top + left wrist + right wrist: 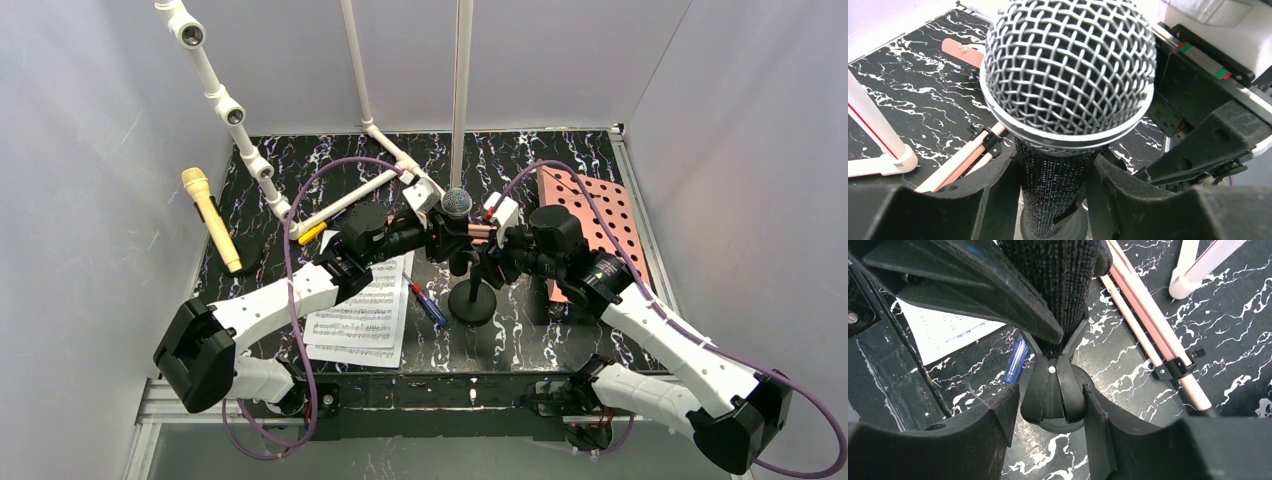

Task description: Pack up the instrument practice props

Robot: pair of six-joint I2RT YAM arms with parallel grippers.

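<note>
The black grey-headed microphone (457, 203) stands in the clip of a black round-based mic pole (472, 302) at the table's middle. My left gripper (447, 232) comes in from the left and is shut on the microphone's body (1053, 195) just under the mesh head (1068, 70). From the right, my right gripper (486, 240) is opening around the pole's clip (1053, 390) below it. The yellow microphone (210, 218) leans on another black base (243, 252) at the left. White sheet-music pages (360, 310) lie near the front. The pink perforated board (592, 215) lies at the right, partly under my right arm.
The white plastic pipe frame (330, 205) crosses the back left, one foot close to the microphone (883, 162). The copper tripod legs (1148, 335) lie folded on the black marbled table (560, 160) behind the pole. A blue screwdriver (428, 303) rests beside the pages.
</note>
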